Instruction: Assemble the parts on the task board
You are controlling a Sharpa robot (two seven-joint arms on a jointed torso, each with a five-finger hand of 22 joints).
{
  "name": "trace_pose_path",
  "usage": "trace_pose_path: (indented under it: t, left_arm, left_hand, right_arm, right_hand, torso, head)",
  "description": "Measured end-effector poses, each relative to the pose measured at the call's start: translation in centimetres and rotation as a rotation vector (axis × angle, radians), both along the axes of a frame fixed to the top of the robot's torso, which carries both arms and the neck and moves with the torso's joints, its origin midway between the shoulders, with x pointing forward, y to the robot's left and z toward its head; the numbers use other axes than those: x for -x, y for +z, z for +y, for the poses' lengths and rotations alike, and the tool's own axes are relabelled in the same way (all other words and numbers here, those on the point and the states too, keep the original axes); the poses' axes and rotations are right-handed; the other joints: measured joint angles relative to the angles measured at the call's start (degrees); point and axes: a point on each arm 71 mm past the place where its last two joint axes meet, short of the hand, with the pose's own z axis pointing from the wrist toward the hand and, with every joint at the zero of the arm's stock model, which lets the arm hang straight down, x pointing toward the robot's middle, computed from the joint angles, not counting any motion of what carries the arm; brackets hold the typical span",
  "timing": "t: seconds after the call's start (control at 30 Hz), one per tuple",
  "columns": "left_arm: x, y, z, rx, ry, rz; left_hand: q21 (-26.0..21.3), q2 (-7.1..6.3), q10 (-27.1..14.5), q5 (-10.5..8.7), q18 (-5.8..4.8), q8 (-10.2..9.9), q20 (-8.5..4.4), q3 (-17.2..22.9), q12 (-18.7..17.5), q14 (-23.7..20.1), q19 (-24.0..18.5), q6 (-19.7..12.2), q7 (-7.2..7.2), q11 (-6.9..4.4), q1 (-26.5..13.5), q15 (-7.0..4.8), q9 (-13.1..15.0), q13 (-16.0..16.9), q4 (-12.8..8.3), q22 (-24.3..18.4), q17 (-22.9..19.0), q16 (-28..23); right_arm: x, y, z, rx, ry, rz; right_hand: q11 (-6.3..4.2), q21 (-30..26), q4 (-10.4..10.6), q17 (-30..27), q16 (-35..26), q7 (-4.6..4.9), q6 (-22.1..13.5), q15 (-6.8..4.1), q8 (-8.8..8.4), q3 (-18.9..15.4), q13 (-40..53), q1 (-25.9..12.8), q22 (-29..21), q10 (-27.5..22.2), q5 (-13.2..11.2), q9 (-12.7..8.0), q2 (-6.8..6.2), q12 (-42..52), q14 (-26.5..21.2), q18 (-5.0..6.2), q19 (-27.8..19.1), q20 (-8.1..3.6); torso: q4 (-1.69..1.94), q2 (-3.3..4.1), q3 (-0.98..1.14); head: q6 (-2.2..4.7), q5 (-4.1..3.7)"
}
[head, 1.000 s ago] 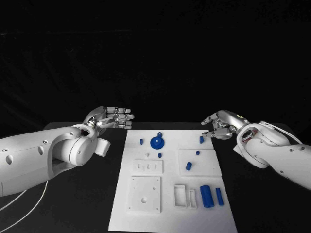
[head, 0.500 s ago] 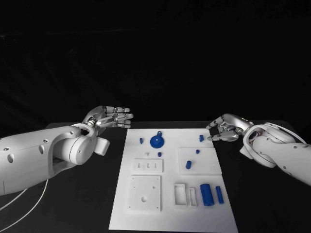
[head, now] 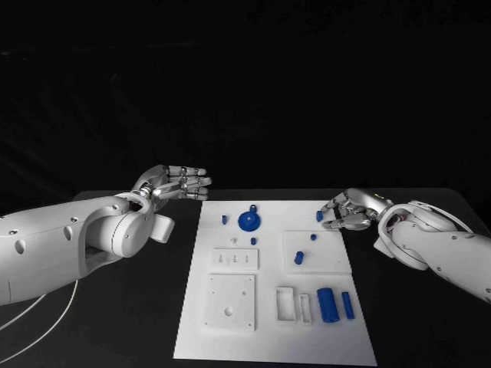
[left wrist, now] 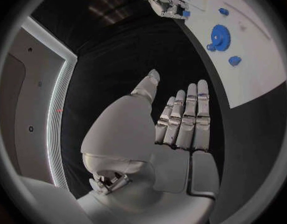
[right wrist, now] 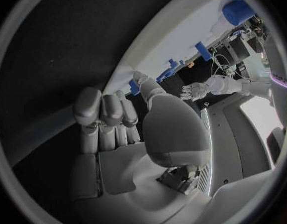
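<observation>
Several blue parts sit on the white task board, which lies in the middle of my black desk. My right robot hand rests at the board's far right edge with its fingers curled beside a small blue peg; whether I pinch that peg or only touch it, I cannot tell. My left robot hand hangs released off the board's far left corner, fingers straight and together, holding nothing. To do this step well, I judge I should settle thumb and finger squarely on the peg, lift it straight, and keep it upright toward its hole. On the board, the blue gear sits near the far end, small pegs dot the middle, and two blue cylinders lie side by side near me.
</observation>
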Motion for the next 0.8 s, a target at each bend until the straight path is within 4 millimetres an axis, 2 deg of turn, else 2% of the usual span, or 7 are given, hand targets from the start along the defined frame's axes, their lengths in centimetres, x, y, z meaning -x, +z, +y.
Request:
trace_pose_path:
  t: [0.07, 0.3, 0.8]
  left_arm:
    - [0.0, 0.0, 0.0, 0.000, 0.000, 0.000]
    - [0.0, 0.0, 0.0, 0.000, 0.001, 0.001]
    - [0.0, 0.0, 0.1, 0.000, 0.000, 0.002]
  left_hand:
    - [0.0, 0.00, 0.0, 0.00, 0.00, 0.0, 0.00, 0.0, 0.0, 0.0, 0.0, 0.0, 0.00, 0.00, 0.0, 0.00, 0.0, 0.0, 0.0, 0.0, 0.0, 0.0]
    - [0.0, 0.00, 0.0, 0.00, 0.00, 0.0, 0.00, -0.2, 0.0, 0.0, 0.0, 0.0, 0.00, 0.00, 0.0, 0.00, 0.0, 0.0, -0.2, 0.0, 0.0, 0.0]
    - [0.0, 0.00, 0.0, 0.00, 0.00, 0.0, 0.00, -0.2, 0.0, 0.0, 0.0, 0.0, 0.00, 0.00, 0.0, 0.00, 0.0, 0.0, -0.2, 0.0, 0.0, 0.0]
  right_arm:
    - [0.0, -0.1, 0.1, -0.001, 0.001, -0.001]
    - [-0.1, -0.2, 0.5, -0.008, 0.003, -0.006]
    - [-0.2, -0.4, 1.0, -0.025, 0.008, -0.002]
  right_hand:
    - [0.00, 0.0, 0.0, 0.1, 0.0, 0.00, 0.0, 0.00, 0.00, 1.1, 0.1, 0.0, 0.0, 0.0, -0.2, 0.0, 0.05, 0.0, 0.0, 0.00, 0.0, 0.00]
    - [0.00, 0.0, 0.0, 0.1, 0.0, 0.08, 0.6, 0.00, -0.01, 1.1, 0.2, -0.3, 0.0, 0.0, -0.4, 0.0, 0.29, 0.3, 0.0, 0.00, 0.0, 0.00]
    - [-0.12, 0.0, 0.0, 0.2, 0.0, -0.13, 1.6, 0.00, -0.01, 2.7, 0.4, -0.8, 0.0, 0.1, -2.9, 0.1, 0.81, 0.5, 0.0, -0.07, 0.0, 0.00]
  torso:
    - [-0.01, -0.01, -0.03]
    - [-0.06, -0.05, -0.06]
    - [-0.07, -0.09, -0.09]
  head:
    - [-0.07, 0.03]
    - [-0.25, 0.10]
    - [-0.32, 0.14]
